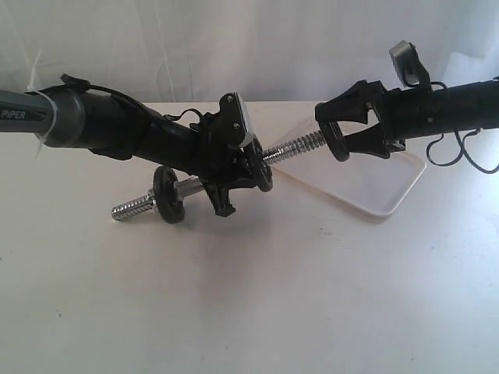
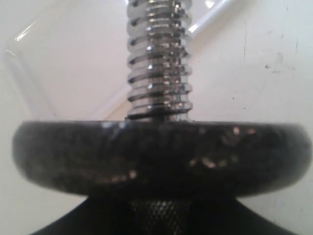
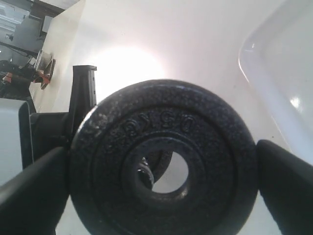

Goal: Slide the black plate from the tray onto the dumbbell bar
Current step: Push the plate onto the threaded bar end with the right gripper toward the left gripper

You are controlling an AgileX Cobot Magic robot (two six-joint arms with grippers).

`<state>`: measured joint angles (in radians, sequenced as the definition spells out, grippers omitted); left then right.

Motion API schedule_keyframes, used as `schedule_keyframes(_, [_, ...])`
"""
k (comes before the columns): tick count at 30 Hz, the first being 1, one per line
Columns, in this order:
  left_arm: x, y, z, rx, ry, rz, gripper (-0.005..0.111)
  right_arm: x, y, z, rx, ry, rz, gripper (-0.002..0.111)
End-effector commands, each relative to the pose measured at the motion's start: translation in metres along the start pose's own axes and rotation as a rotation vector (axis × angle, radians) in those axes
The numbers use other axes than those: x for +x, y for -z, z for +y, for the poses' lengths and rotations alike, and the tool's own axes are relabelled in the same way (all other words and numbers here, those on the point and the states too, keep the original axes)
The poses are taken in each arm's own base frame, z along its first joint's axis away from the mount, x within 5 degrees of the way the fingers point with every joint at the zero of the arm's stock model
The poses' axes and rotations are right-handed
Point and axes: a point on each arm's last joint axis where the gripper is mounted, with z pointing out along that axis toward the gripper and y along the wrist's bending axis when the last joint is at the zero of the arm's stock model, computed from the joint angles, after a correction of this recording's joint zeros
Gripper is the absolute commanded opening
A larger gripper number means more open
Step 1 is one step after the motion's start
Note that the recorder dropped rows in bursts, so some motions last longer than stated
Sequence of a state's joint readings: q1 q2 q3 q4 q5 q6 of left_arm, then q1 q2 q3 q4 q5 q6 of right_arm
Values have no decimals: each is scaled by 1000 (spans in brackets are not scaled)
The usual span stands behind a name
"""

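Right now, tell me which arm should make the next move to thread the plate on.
Right, most likely. The right gripper holds the black plate facing the threaded end of the dumbbell bar, close to it. The left gripper clamps the bar and should just steady it.

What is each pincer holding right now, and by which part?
Right pincer grips the black plate by opposite sides of its rim. Left pincer holds the dumbbell bar by its knurled middle.

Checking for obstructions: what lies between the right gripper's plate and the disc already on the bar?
Only the bare threaded end of the bar, nothing on it, reaching toward the plate; clearest in the exterior view.
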<state>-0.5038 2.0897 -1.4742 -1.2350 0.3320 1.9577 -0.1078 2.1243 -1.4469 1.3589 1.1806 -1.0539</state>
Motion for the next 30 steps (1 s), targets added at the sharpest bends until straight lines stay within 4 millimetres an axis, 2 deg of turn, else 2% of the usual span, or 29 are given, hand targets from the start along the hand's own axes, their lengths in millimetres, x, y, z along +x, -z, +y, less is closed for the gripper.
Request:
schedule_keyframes(1, [-40,24,11,-50,-122,-135,0,-4,3,17,-50,4,-7,0])
schedule_keyframes(9, [-40,24,11,-58,-120,-131,0,-2,-7,24,-58,14,27,0])
schedule_keyframes(20, [-40,24,12,-60,-120,-130,0,-4,-3,33,-55,31,21,0])
schedule_keyframes(30, [-40,24,12,-61,-116,-132,0,0,-17,43,-75,47,55,0])
